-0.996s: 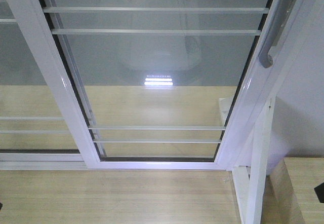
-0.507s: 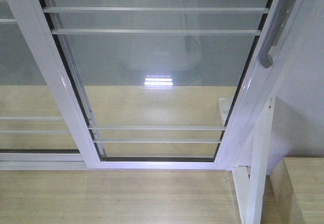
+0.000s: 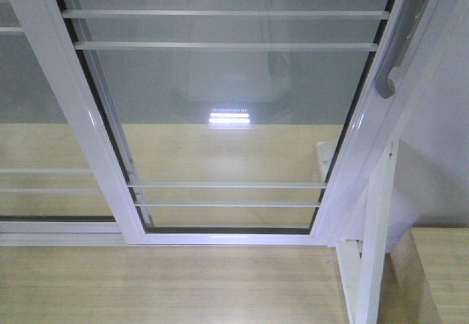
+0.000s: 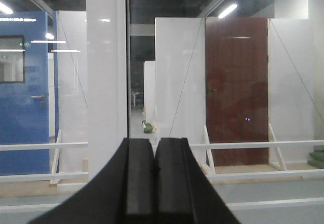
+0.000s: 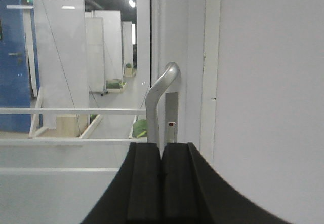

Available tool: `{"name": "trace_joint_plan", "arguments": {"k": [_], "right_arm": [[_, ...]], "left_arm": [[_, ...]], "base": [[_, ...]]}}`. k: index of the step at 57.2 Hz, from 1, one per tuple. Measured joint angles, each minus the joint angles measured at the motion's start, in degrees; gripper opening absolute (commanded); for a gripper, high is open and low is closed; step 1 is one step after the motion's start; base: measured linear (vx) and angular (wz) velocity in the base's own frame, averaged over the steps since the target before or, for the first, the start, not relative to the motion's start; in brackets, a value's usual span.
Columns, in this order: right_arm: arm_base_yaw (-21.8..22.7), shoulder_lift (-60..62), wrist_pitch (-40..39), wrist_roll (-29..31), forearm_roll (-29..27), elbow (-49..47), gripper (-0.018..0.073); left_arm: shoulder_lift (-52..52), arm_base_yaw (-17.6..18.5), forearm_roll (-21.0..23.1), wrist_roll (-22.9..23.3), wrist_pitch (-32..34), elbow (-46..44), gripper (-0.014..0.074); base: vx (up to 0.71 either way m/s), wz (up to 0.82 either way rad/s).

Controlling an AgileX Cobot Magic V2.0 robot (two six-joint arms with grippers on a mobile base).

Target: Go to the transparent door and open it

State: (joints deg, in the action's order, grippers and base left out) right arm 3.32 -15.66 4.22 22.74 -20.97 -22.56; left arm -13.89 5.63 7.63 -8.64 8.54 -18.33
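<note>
Door (image 3: 227,104) fills front view: glass in glossy white frame, thin white bars across. Second barred panel (image 3: 37,148) at left. Wood floor (image 3: 168,287) runs open to sill. Jamb post (image 3: 375,236) just beside door's right stile. Handle (image 3: 396,53) on that stile, straight ahead of right claw (image 5: 161,183). Left claw (image 4: 154,183) faces glass. Both claws pressed closed, holding nothing.

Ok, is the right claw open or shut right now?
Shut. The right claw shows its fingers pressed together with no gap; the handle stands ahead of them, not between them.
</note>
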Motion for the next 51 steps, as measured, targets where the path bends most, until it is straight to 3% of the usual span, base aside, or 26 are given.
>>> {"name": "trace_joint_plan", "arguments": {"k": [10, 20, 42, 51], "right_arm": [[0.0, -12.8, 3.3, 4.4, 0.0, -10.1, -0.0004], [0.0, -20.2, 3.2, 4.9, -0.5, -13.5, -0.0004], [0.0, -21.6, 3.3, 4.9, -6.6, -13.7, 0.0004], [0.0, -21.6, 3.3, 5.5, -7.1, -13.7, 0.0073]], "left_arm": [[-15.2, 0.0, 0.0, 0.1, 0.0, -10.1, 0.0003], [-25.1, 0.0, 0.0, 0.2, 0.0, -16.5, 0.0003], [-26.7, 0.0, 0.0, 0.2, -0.1, -18.0, 0.0004], [-26.8, 0.0, 0.0, 0.2, -1.8, -18.0, 0.0019]], "base": [[0.00, 0.00], [0.00, 0.00], [0.00, 0.00], [0.00, 0.00]]}}
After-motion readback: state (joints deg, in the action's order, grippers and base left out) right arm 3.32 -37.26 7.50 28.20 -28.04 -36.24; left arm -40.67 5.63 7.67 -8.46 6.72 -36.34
